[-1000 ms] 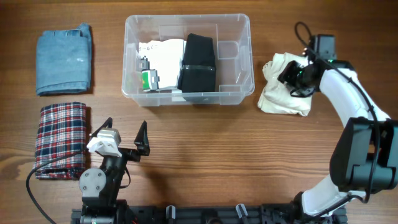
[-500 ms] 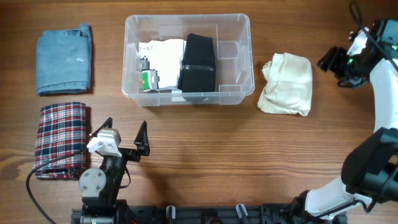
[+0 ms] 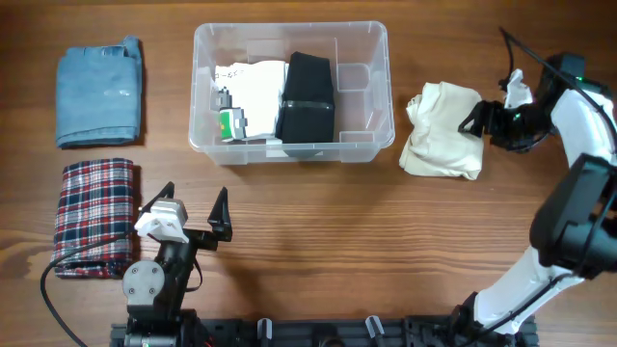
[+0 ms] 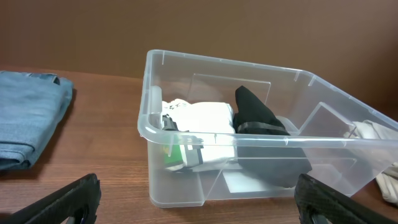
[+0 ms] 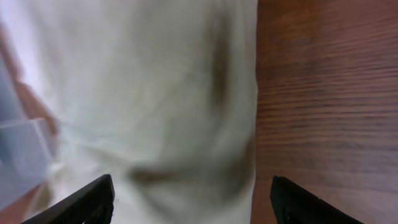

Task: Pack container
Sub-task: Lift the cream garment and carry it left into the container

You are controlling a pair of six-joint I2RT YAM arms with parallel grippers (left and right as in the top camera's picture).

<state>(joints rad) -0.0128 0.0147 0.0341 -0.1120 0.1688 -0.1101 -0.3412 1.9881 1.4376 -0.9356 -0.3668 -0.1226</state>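
cream cloth [image 5: 155, 93] cropped, container [image 4: 261, 140] end cropped

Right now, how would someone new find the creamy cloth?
Find the big clear plastic container in the far middle. Just to its right, outside it, lies the crumpled cream cloth. It is plain and pale, while the denim and the red plaid cloth lie on the other side.

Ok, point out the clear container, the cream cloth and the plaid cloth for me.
clear container [image 3: 364, 101], overhead view, bare floor at its right end.
cream cloth [image 3: 445, 130], overhead view, middle of the folded bundle.
plaid cloth [image 3: 92, 217], overhead view, centre of its top face.
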